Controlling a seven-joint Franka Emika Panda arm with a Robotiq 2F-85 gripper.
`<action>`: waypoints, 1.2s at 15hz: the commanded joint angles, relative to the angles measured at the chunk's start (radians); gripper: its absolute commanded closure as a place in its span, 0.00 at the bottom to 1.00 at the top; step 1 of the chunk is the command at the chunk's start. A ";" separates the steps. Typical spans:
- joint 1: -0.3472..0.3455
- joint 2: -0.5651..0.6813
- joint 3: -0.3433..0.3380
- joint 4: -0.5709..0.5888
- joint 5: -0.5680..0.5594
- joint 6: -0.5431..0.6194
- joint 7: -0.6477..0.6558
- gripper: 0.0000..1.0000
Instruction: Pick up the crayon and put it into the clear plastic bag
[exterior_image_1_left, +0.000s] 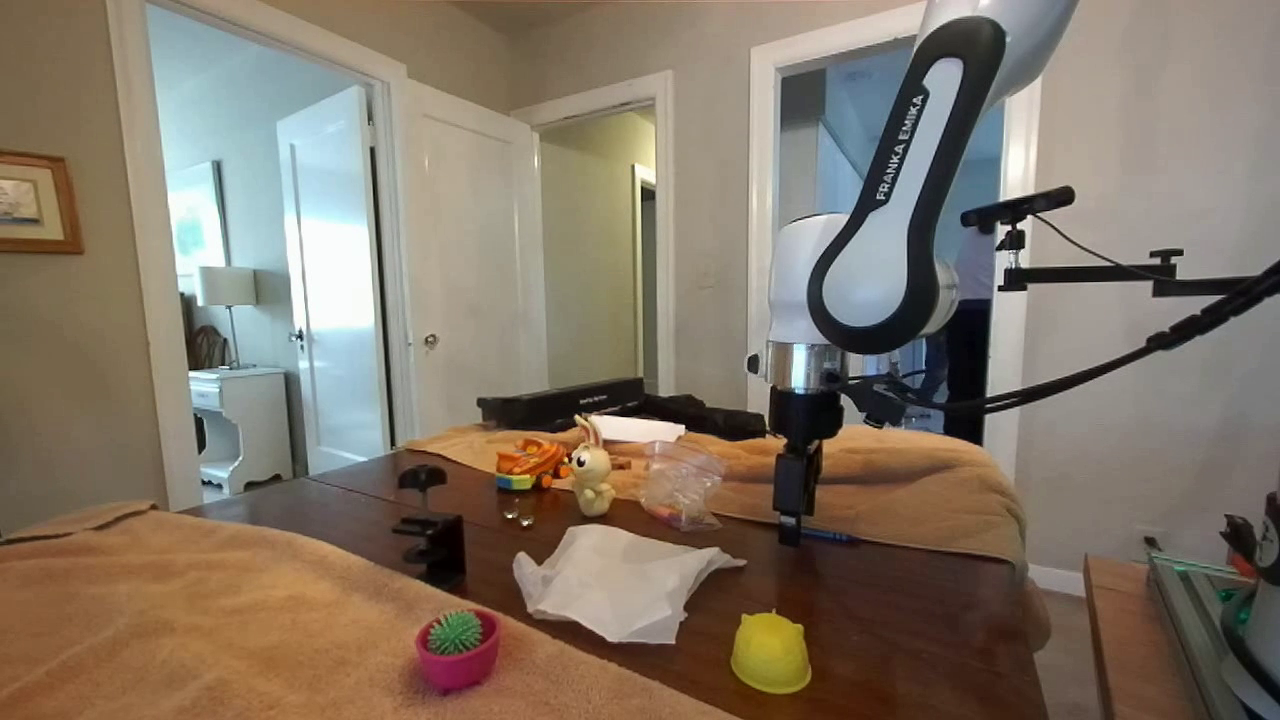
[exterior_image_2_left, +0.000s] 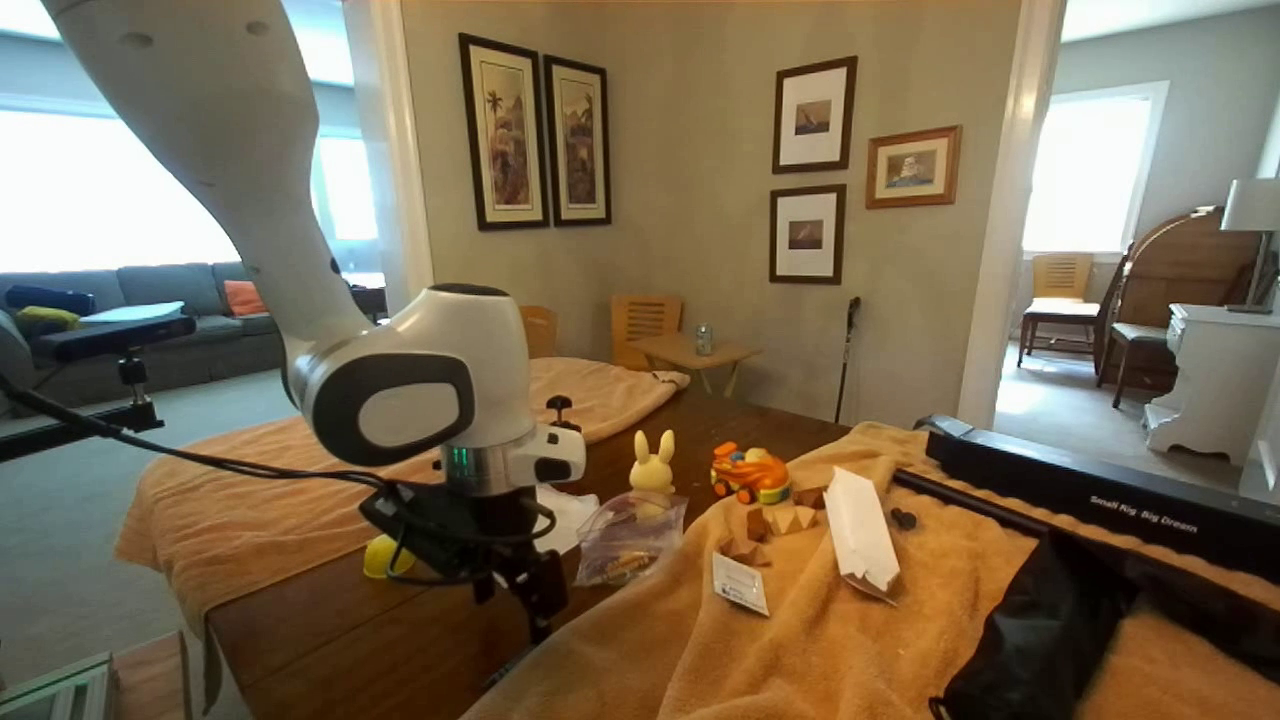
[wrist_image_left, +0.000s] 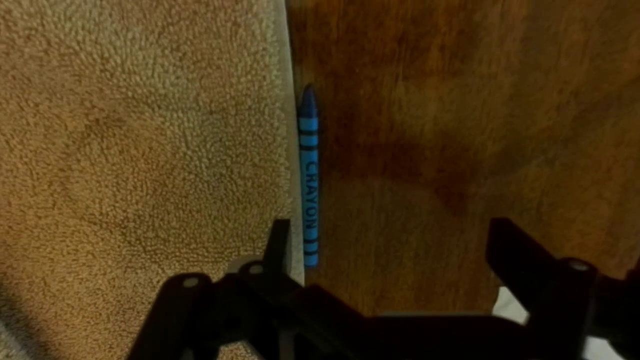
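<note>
The blue crayon (wrist_image_left: 310, 185) lies on the dark wooden table along the towel's edge in the wrist view. It also shows in an exterior view (exterior_image_1_left: 832, 537), just beside the fingertips. My gripper (wrist_image_left: 391, 222) is open and empty, pointing down low over the table; it shows in both exterior views (exterior_image_1_left: 790, 530) (exterior_image_2_left: 540, 610). In the wrist view the crayon's blunt end lies between the fingers, close to the left one; its tip points away from the gripper. The clear plastic bag (exterior_image_1_left: 684, 483) lies by the towel with small colored items inside, also visible in an exterior view (exterior_image_2_left: 632, 540).
A white sheet (exterior_image_1_left: 620, 585), a yellow cup (exterior_image_1_left: 770, 652), a rabbit figure (exterior_image_1_left: 592, 480), an orange toy car (exterior_image_1_left: 530, 463) and a black clamp (exterior_image_1_left: 440, 540) stand around the table. A tan towel (exterior_image_2_left: 640, 650) borders the crayon. A pink pot (exterior_image_1_left: 458, 655) sits on another towel.
</note>
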 joint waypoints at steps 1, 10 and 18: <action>0.002 0.007 -0.011 0.017 -0.004 -0.038 -0.003 0.00; -0.008 0.030 0.009 0.016 0.041 -0.029 -0.032 0.00; -0.019 0.044 0.037 0.014 0.090 -0.019 -0.058 0.00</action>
